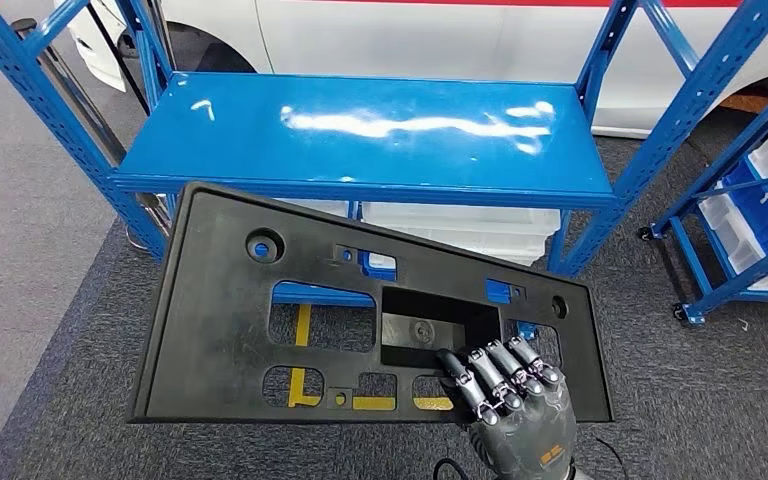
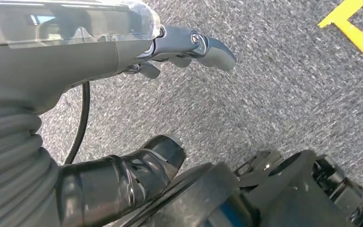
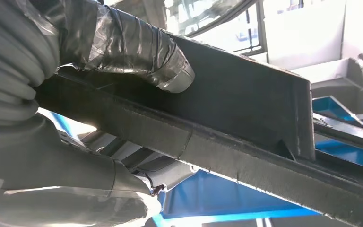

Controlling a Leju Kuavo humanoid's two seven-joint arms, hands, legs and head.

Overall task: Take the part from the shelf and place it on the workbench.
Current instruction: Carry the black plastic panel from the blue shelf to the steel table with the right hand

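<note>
- Head view: the part, a broad black plastic panel with rectangular and round cut-outs, is held up in the air in front of the blue shelf, tilted so its left end sits higher and nearer the shelf edge than its right.
- The right hand grips the panel along its lower edge, right of centre; the dark fingers lie curled over the top face, their tips at the rim of the deep rectangular recess.
- Right wrist view: the taped thumb presses against one face of the panel's black edge, with the rest of the hand on the other side, so the part is clamped between them.
- Left wrist view: the left hand hangs over grey carpet; it has nothing in it, and the fingers I can see are loosely bent, apart from the thumb.
- The shelf's top board is glossy blue, and pale bins sit on the level beneath it.
- A white vehicle stands behind the shelf, and a second blue rack with white trays is off to the right.
- Yellow floor tape shows through the panel's openings.
</note>
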